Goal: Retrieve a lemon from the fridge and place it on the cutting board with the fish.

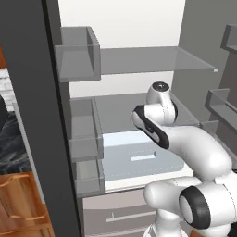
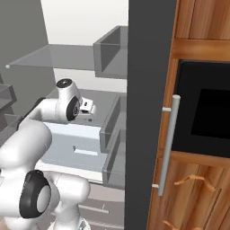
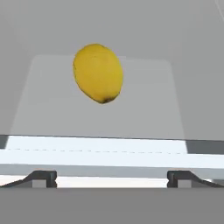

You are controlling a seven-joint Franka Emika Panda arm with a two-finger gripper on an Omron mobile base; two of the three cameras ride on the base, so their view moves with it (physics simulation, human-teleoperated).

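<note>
Lemon [image 3: 98, 73] ahead of parted pincer [image 3: 112, 178]

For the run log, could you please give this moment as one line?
phase: reach | fridge: open | lemon: on shelf, ahead of claw | claw: open, empty

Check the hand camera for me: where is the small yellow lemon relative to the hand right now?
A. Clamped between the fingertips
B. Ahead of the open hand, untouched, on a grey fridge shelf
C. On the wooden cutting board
B: the small yellow lemon lies on the grey fridge shelf, beyond the hand, whose fingertips stand wide apart and empty.
</note>
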